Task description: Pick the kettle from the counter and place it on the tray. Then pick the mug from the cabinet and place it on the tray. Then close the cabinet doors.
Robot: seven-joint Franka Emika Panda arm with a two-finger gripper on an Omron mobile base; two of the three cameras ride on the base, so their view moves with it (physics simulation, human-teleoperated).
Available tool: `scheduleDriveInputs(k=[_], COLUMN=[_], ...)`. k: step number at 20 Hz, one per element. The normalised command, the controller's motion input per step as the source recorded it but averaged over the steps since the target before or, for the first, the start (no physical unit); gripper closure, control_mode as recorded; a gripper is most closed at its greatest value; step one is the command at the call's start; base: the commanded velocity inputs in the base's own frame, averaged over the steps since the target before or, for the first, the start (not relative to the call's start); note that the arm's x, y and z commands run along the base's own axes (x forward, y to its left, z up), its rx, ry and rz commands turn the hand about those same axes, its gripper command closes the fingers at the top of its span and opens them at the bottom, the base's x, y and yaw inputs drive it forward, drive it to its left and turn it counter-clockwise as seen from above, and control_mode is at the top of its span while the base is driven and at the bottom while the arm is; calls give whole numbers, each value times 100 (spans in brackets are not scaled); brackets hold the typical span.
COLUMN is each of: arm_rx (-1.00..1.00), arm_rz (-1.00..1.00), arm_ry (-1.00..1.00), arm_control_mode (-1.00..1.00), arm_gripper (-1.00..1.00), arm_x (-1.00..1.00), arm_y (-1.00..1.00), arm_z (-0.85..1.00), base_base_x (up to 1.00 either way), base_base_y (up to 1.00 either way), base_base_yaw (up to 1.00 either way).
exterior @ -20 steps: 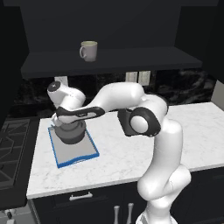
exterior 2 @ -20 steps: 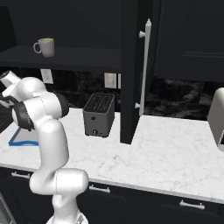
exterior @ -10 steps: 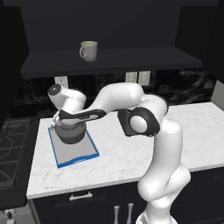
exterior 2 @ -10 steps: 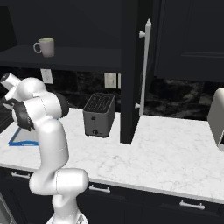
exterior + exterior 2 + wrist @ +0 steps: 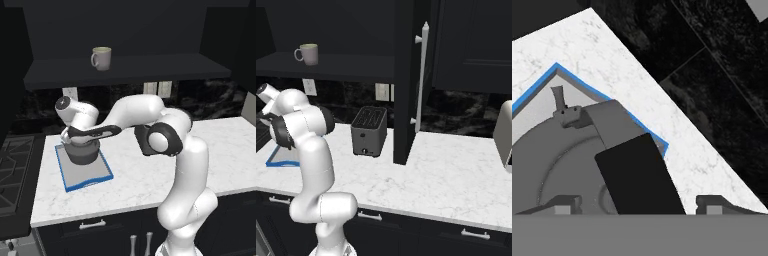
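The dark grey kettle [image 5: 82, 152] sits on the blue-rimmed tray [image 5: 92, 179] at the left end of the white counter [image 5: 130, 180]. My gripper [image 5: 76, 141] hangs directly over the kettle, and it is open. In the hand view the kettle [image 5: 567, 165] lies close below, its dark handle standing between my gripper [image 5: 639, 202] fingertips, which are spread wide and clear of it. The tray rim [image 5: 542, 82] runs behind the kettle. The beige mug [image 5: 101, 57] stands on the open cabinet shelf [image 5: 150, 67] above; the mug [image 5: 307, 53] also appears at the upper left in the right base view.
A dark toaster [image 5: 369, 131] stands on the counter right of the arm. An open cabinet door [image 5: 406, 80] with a silver bar handle [image 5: 423, 75] juts out over the counter. A stove [image 5: 15, 170] borders the counter's left end. A pale appliance [image 5: 504, 135] sits far right.
The fingers have spread apart and let go of the kettle's handle. The kettle stays on the tray and the arm has barely moved.
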Motion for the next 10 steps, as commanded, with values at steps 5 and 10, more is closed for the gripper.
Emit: scheduleDriveInputs(k=[5,10], arm_rx=[0,0], arm_rz=[0,0], arm_ry=[-2,-12], arm_control_mode=[-100,-100], arm_gripper=[-100,-100], arm_x=[0,-1], arm_y=[0,-1], arm_z=[0,18], base_base_x=[0,0], base_base_y=[0,0], base_base_yaw=[0,0])
